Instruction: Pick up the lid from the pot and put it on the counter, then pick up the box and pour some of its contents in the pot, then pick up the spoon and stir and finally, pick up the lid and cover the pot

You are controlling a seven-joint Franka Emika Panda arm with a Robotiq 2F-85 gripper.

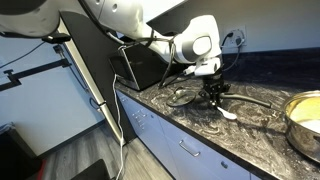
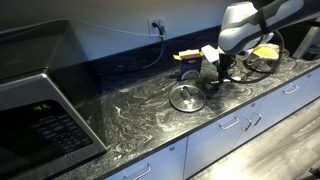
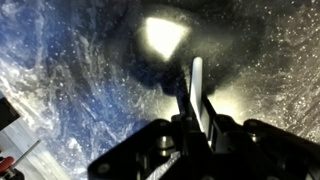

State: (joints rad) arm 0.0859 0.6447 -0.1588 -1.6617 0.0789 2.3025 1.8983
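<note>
The white spoon lies on the black marbled counter. Its handle runs back between my fingers, and its bowl points away from them. My gripper is shut on the spoon's handle, low over the counter in both exterior views. The glass lid rests flat on the counter just beside the gripper, also visible behind it in an exterior view. The steel pot stands uncovered further along the counter. A dark box sits near the wall behind the lid.
A black microwave fills one end of the counter. A cable runs from the wall socket along the back. White drawers sit under the front edge. The arm reaches over the counter.
</note>
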